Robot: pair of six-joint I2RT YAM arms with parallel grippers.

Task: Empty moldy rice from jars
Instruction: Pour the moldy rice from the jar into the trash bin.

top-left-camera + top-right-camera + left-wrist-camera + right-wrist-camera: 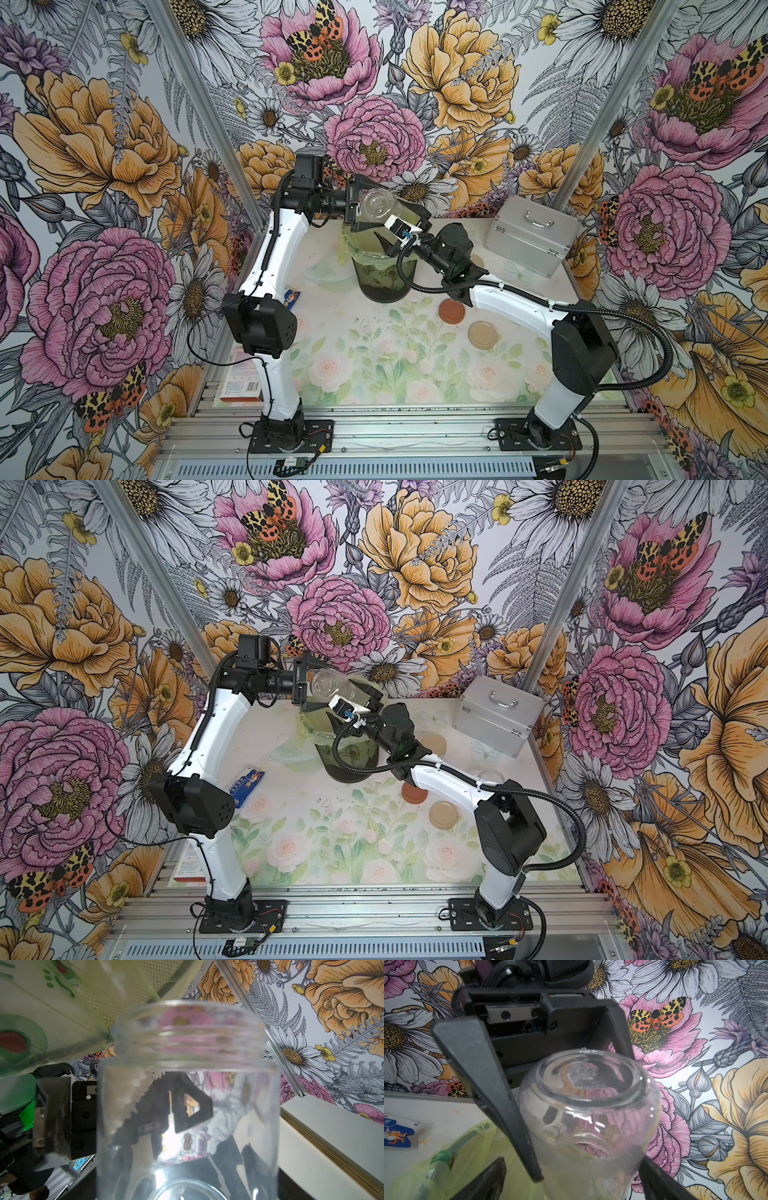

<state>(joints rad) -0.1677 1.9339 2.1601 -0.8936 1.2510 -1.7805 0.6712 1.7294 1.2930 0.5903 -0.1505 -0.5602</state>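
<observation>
Left wrist view: jar (187, 1126) is clamped across its body by the left claw (369, 206) and tipped mouth-down over the bin (382, 286). The glass is nearly clear. 1 patch of moldy rice (124, 1095) clings to the inner wall below the neck. I read this dump as mostly done, not clean.

Right claw (394, 219) is spread wide, with a finger on either side of the jar's mouth end, above the bin's yellow-green bag (357, 245). I can't tell if it touches the glass, and I see nothing gripped in it.

Lids: reddish-brown lid (453, 311) and beige lid (484, 334) lie flat on the counter (374, 353), on the robot's side of the bin. In a top view a 2nd beige disc (432, 744) sits beside the bin, half hidden by the right arm, probably lid 3. So all 3 jars look uncapped.

Other 2 jars: in a top view 1 glass rim (490, 776) shows past the right arm, well apart from the bin. I can't read its contents. I can't find the 3rd jar.

Left to do, my guess: shake the stuck grains loose, set this jar down, verify the other 2.
</observation>
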